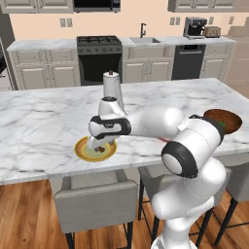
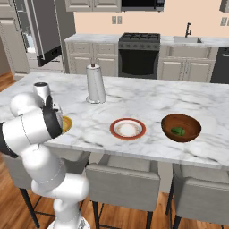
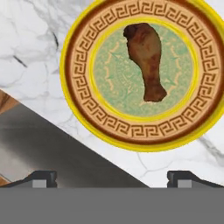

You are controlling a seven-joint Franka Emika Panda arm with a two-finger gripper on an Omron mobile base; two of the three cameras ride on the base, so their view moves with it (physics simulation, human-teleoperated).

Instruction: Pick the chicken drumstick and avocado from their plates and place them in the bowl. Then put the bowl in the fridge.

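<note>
The chicken drumstick (image 3: 146, 61) lies on the green centre of the yellow-orange rimmed plate (image 3: 78, 78), near the island's front edge. My gripper (image 3: 112, 179) hangs above that plate (image 1: 82, 151), open and empty, with the drumstick (image 1: 98, 149) ahead of its fingertips (image 3: 43, 178). To the right, the red-rimmed plate (image 2: 128, 129) shows a bare white centre. The avocado (image 2: 179, 131) rests inside the reddish-brown bowl (image 2: 181, 120). My arm partly covers the bowl (image 1: 228, 119) in the left base view. The fridge (image 2: 42, 31) stands at the far back left, grey inside showing.
A paper towel roll (image 2: 95, 83) stands upright on the marble island (image 2: 147, 100) behind the plates. Grey stools (image 1: 95, 202) are tucked under the island's front edge. Stove, sink and cabinets line the back wall.
</note>
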